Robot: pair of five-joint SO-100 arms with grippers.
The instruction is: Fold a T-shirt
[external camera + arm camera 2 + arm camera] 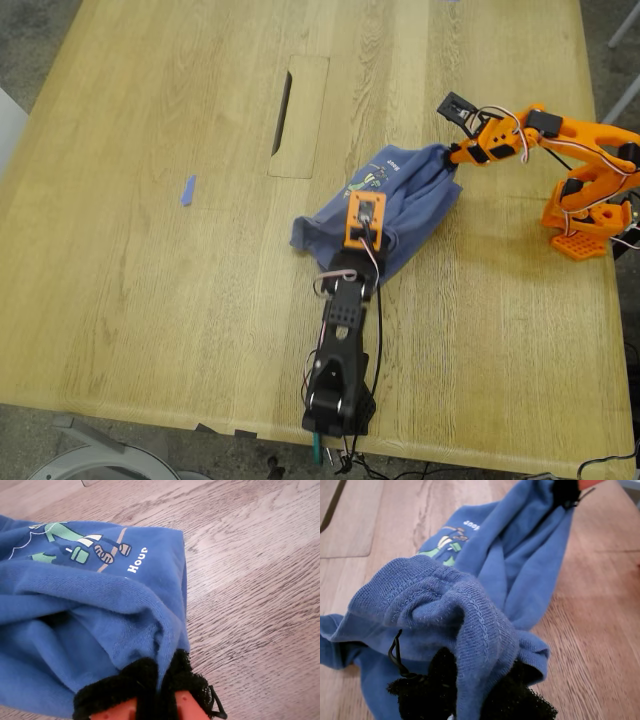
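The periwinkle-blue T-shirt [412,192] lies bunched in the middle of the wooden table [150,300], its green cartoon print [372,178] facing up. My first gripper [368,228], on the black arm reaching in from the near edge, is shut on the ribbed collar [470,615] between black padded jaws [470,695]. My second gripper [456,154], on the orange arm at the exterior view's right, is shut on a pinched edge of the shirt [75,630], with its padded tips [162,690] closed over the cloth. The fabric hangs slightly lifted and stretched between the two grippers. The print with white text [135,560] shows close to the second gripper.
A tiny blue scrap [187,190] lies on the table towards the exterior view's left. A dark slot [283,112] sits in an inset panel behind the shirt. The orange arm's base [585,225] stands near the table's edge at the exterior view's right.
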